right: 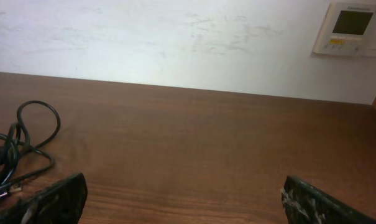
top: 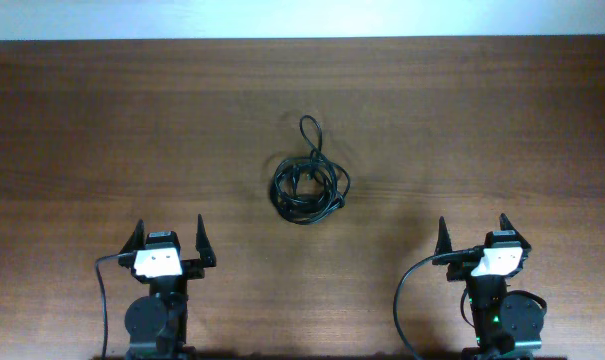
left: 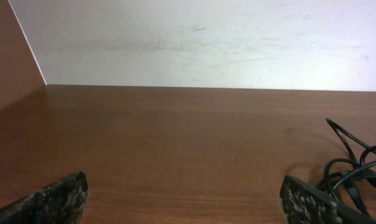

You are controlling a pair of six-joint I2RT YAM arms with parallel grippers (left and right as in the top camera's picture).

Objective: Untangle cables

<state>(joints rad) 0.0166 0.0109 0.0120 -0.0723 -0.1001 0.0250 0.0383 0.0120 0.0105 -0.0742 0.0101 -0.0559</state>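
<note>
The cables (top: 309, 183) lie as a tangled bundle of thin black cords in the middle of the wooden table, with one loop sticking out toward the far side. The bundle also shows at the right edge of the left wrist view (left: 355, 171) and at the left edge of the right wrist view (right: 17, 152). My left gripper (top: 168, 238) is open and empty near the front edge, to the left of the bundle. My right gripper (top: 474, 230) is open and empty near the front edge, to the right of it. Neither touches the cables.
The brown wooden table (top: 482, 120) ends at a white wall (top: 302, 15) at the back. A wall thermostat (right: 350, 28) shows in the right wrist view. Thicker black wires (top: 407, 300) run from each arm base at the front edge.
</note>
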